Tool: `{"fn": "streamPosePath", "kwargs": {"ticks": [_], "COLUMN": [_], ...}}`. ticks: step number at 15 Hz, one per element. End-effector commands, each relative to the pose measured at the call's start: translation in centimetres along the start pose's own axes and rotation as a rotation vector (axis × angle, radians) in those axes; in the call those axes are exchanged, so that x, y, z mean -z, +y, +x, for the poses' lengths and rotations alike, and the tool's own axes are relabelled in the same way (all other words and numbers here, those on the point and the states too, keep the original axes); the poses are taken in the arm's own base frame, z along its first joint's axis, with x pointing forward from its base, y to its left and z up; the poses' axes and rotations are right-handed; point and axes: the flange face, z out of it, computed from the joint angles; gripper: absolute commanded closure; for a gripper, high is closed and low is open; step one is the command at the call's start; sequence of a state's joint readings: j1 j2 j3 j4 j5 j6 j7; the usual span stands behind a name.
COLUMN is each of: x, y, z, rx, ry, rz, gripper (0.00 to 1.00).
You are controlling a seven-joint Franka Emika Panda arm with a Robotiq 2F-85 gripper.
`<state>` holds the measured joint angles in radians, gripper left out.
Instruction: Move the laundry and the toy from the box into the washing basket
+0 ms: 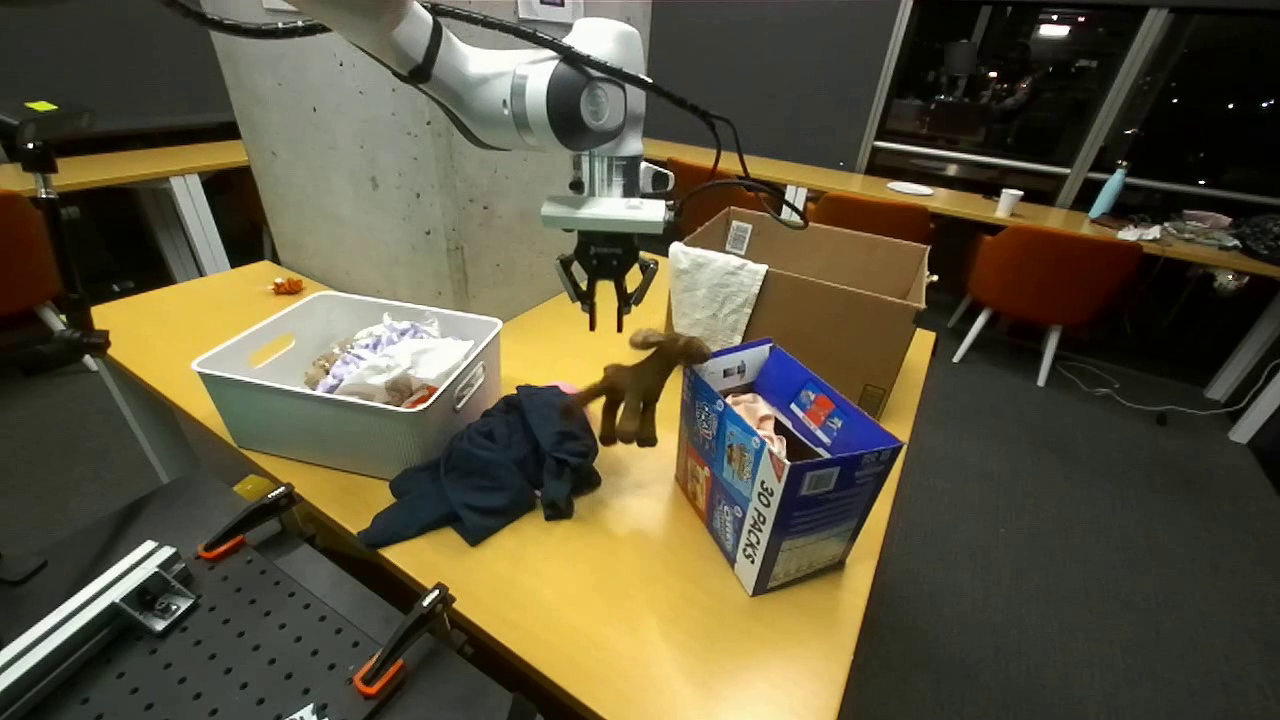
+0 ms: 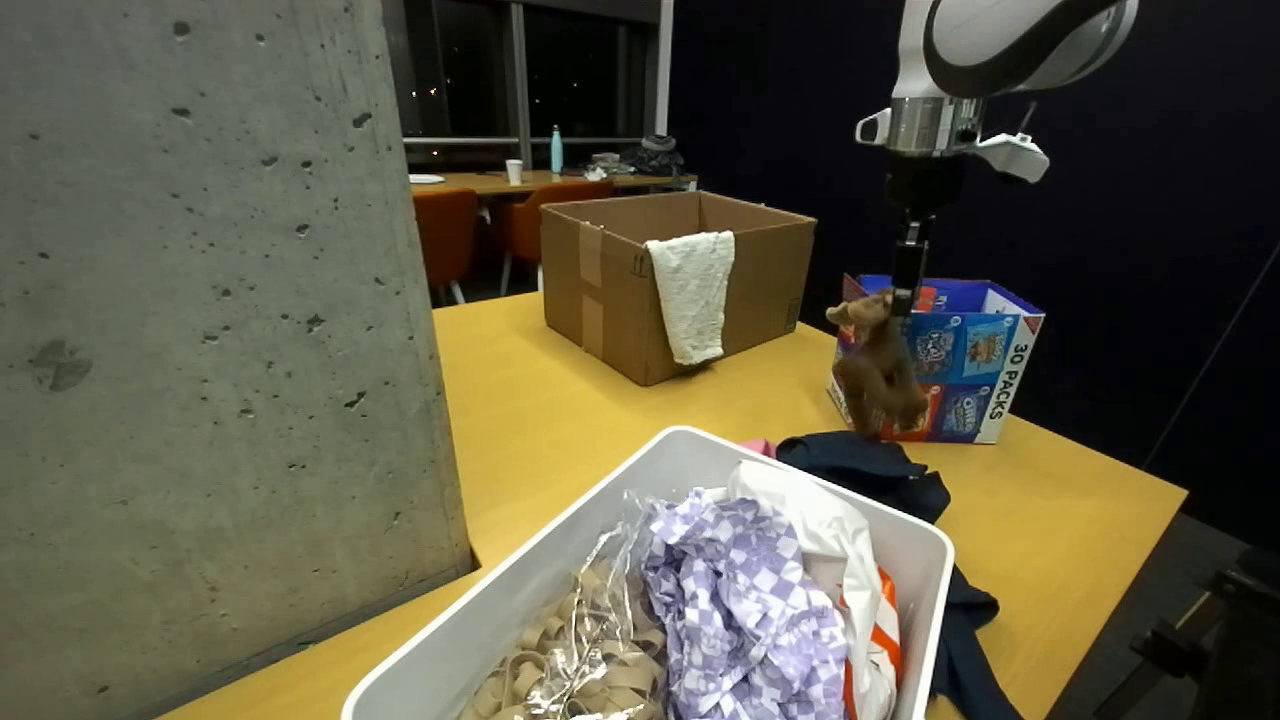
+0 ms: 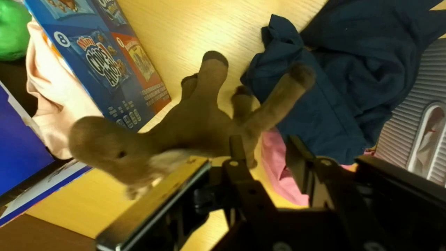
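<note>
The brown plush animal toy (image 1: 635,390) is in mid-air below my gripper (image 1: 606,325), in front of the blue snack box (image 1: 825,520). It is blurred in an exterior view (image 2: 880,370). In the wrist view my fingers (image 3: 266,139) stand apart with nothing between them; the toy (image 3: 198,122) lies beyond the left fingertip. Peach cloth (image 3: 52,94) and a green thing (image 3: 14,31) are in the snack box. Navy cloth (image 1: 510,450) lies on the table against the washing basket (image 1: 340,440), with pink cloth (image 3: 282,170) partly under it. The basket holds purple-checked and white items (image 2: 740,600).
A large brown cardboard box (image 1: 830,330) stands behind the snack box, with a white towel (image 1: 715,295) over its edge. A concrete pillar (image 2: 220,350) rises beside the table. A black board with clamps (image 1: 400,650) adjoins the table's front edge.
</note>
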<state>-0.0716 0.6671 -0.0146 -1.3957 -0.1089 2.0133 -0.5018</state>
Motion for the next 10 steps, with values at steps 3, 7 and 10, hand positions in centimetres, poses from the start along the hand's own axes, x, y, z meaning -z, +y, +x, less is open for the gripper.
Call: {"fn": "streamPosePath", "kwargs": {"ticks": [3,7,10], "x": [1.0,2.2,1.4], "y": [0.9,-0.4,-2.0], "z": [0.8,0.5,0.1], "rx": [-0.003,0.01,0.057], "ry": [-0.014,0.002,-0.015], "rz": [-0.003,-0.019,-0.015], "gripper": [0.16,0.0,0.0]}}
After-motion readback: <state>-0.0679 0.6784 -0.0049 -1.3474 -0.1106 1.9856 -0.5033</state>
